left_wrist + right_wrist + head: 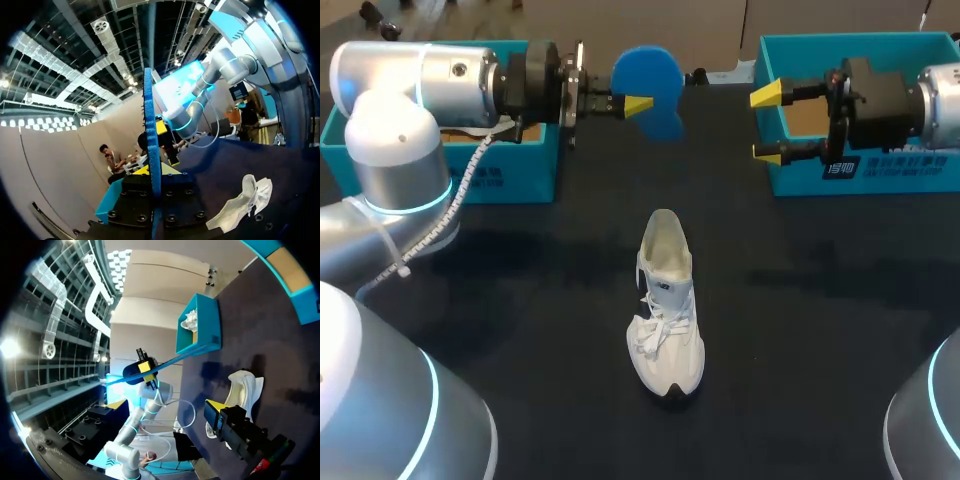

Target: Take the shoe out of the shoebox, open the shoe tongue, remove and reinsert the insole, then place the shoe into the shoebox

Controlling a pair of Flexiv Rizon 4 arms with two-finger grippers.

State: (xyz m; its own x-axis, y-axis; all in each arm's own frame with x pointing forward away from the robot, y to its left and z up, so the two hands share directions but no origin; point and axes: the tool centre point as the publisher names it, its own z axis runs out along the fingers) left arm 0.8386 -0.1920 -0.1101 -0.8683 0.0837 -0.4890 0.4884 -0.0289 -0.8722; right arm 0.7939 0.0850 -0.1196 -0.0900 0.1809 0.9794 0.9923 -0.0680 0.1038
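Observation:
A white shoe [665,310] stands upright mid-table, toe toward the near edge, laces loose. My left gripper [636,104] hangs above the table's far middle, shut on a blue insole [652,88] held on edge. The left wrist view shows the insole [149,125] edge-on, rising from the left gripper [152,172], with the shoe [245,200] lying below to one side. My right gripper [766,124] is open and holds nothing, beside the right shoebox [880,175]. In the right wrist view, the shoe [242,387] and the held insole [150,371] lie ahead of that open gripper [165,407].
Two blue shoeboxes stand at the far edge. The left shoebox [515,170], partly hidden by my left arm, has the other white shoe inside [192,320]. The right one shows a brown floor. Dark tabletop [800,330] surrounds the shoe.

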